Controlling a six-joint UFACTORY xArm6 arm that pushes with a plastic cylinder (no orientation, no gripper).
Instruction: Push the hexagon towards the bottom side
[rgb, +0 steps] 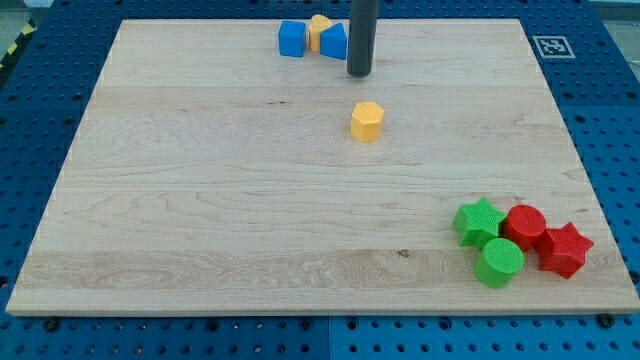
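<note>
Yellow hexagon (367, 121) lies on the wooden bench (200, 200) just below our tip (359, 73), slightly to the view's right, apart from it; we carry no jaws. Left of our tip, two blue blocks (292, 39) partly hide another yellow block (319, 24), its shape unclear
</note>
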